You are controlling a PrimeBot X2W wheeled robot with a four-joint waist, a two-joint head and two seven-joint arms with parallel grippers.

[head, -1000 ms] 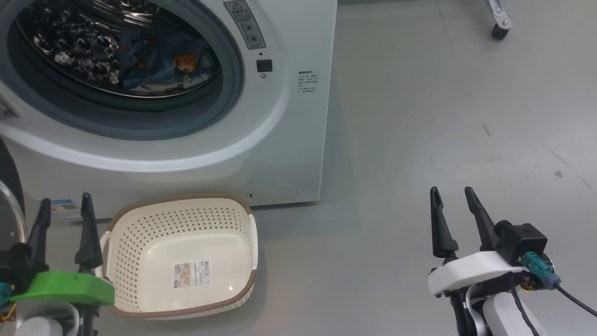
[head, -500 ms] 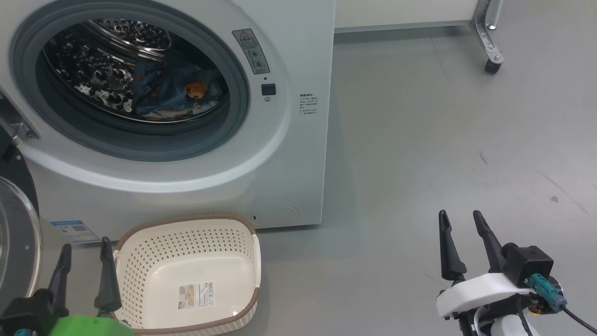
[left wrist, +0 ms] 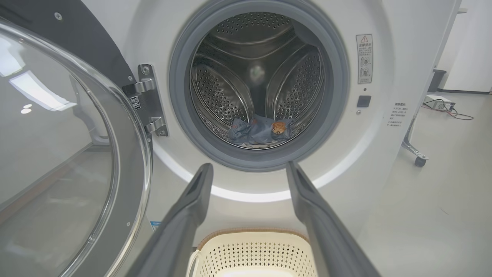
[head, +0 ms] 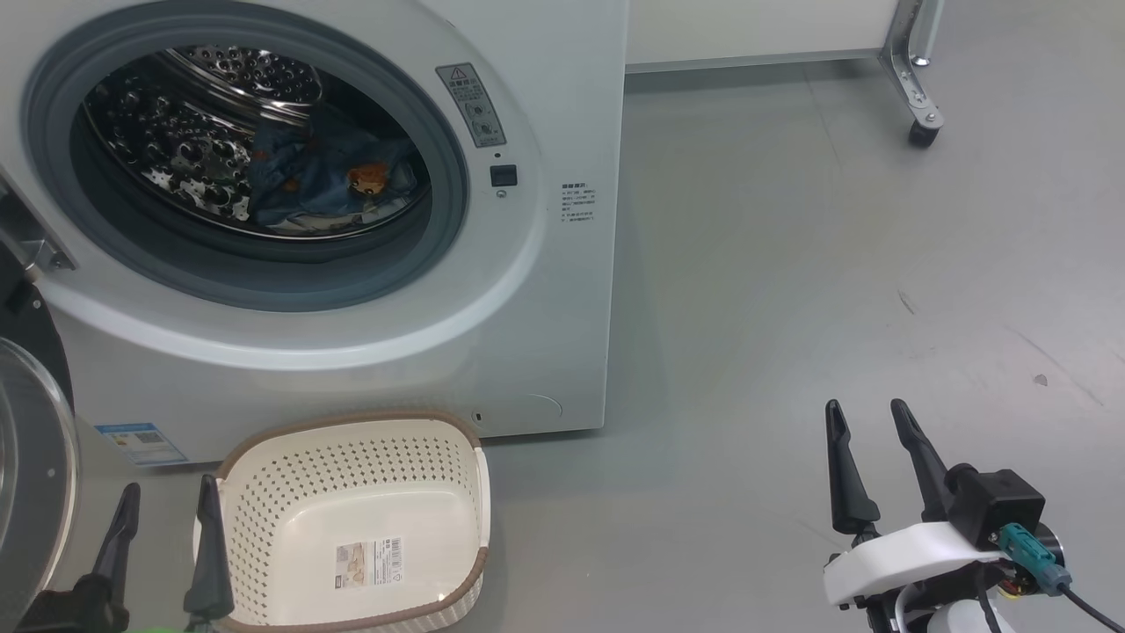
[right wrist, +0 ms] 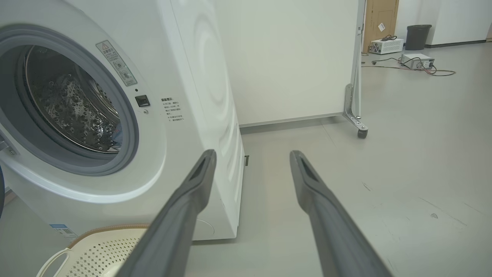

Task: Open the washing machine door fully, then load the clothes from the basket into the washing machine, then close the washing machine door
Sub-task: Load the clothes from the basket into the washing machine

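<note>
My left pincer (head: 170, 489) hangs spread wide and empty just beside the basket (head: 352, 418), while my right pincer (head: 865, 409), equally wide and empty, waits over bare floor (head: 747, 308) well to the right, out of the way. From the head, the basket sits on the floor right before the washing machine (head: 545, 308), holding nothing but its barcode sticker (head: 369, 554). The clothes (head: 325, 176) lie inside the steel drum (head: 176, 132). Along my left fingers, the washing machine door (left wrist: 57, 134) stands swung wide on its hinge (left wrist: 148, 100), and the clothes rest low in the drum, behind the grey gasket (left wrist: 180, 96), so nothing should snag. Along my right fingers I see the machine's front corner and open floor. I judge loading finished. The door remains to be shut, and my left pincer is nearest it.
</note>
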